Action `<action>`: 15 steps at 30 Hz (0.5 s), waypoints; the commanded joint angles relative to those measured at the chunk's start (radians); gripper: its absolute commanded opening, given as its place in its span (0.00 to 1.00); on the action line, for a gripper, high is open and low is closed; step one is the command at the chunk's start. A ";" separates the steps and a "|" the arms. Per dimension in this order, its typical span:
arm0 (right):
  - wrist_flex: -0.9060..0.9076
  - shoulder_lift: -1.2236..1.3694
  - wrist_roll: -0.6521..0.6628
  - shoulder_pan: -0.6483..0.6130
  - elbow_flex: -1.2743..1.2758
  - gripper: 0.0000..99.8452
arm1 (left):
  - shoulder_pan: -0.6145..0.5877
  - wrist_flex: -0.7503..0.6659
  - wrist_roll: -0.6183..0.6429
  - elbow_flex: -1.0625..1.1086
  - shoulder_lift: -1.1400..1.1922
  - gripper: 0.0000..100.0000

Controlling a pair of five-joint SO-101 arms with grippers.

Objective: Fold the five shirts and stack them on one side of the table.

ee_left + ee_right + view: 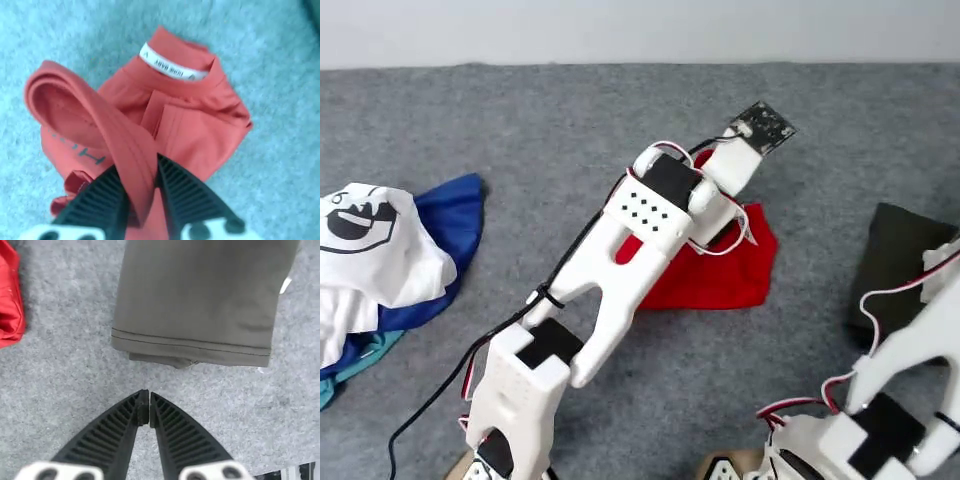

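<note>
Left claw (140, 167): I see it clamped on a fold of the red shirt (200, 130), the band of cloth pinched between both black fingers and lifted in a loop above the rest of the garment.
Red shirt: partly folded, collar and its white label facing up; it lies near the middle of the table (520, 130), on the grey felt-like surface.
Left arm (630, 260): I have it stretched from the near edge over the centre, covering part of the red shirt in the high view.
Right claw (148, 400): tips pressed together with nothing between them; it hangs over bare grey surface just short of the dark olive shirt (200, 300).
Dark olive shirt: folded flat, hem edge toward the right claw, at the right side of the table, apart from the red one.
Right arm (910, 350): at the near right corner, beside the olive shirt.
White shirt (370, 250): crumpled, black print showing, on top of the heap at the left edge.
Blue shirt (455, 225): under the white one, spreading out past it.
Teal shirt (350, 365): I can make out a strip at the bottom of the same heap.
</note>
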 commanded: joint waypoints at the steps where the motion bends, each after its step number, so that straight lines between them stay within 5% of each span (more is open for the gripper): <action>1: 0.038 -0.070 0.011 0.001 -0.006 0.01 | 0.040 -0.058 0.012 -0.054 -0.029 0.01; 10: 0.039 -0.110 0.011 0.007 -0.005 0.01 | 0.052 -0.063 0.037 -0.248 0.189 0.02; 15: 0.039 -0.127 0.011 0.007 -0.005 0.01 | 0.060 -0.011 0.044 -0.417 0.278 0.16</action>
